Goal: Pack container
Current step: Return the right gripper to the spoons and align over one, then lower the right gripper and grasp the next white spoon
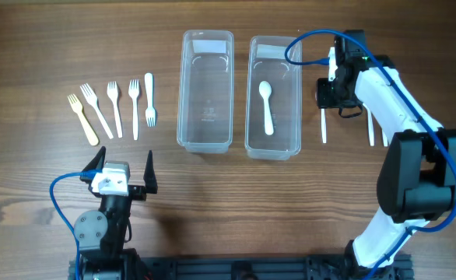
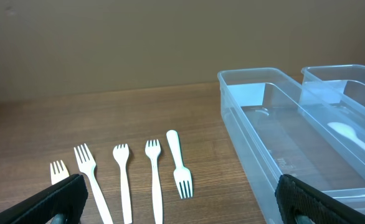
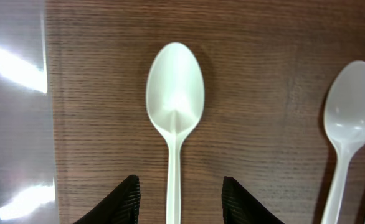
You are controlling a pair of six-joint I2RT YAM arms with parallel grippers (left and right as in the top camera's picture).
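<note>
R arm stretched to the upper right of the overhead view, right gripper [image 1: 338, 95] hanging over a row of white spoons just beside the right-hand container [image 1: 298, 117]. Wrist cam: jaws partly spread, one finger [image 3: 123, 199] either side of the near spoon [image 3: 174, 106]'s handle w/ a gap each side, so not pinching it. That spoon lies flat on the wood table [image 3: 263, 50], bowl toward top of frame. A second spoon [image 3: 350, 118] lies to its right, apart. One packed spoon [image 1: 267, 105] lies inside the right-hand container; the left-hand container [image 1: 206, 93] sits just beside it, center top. Five forks [image 1: 116, 109] in a row at left. Left gripper [image 1: 123, 165] at lower left, jaws spread wide over bare wood.
</note>
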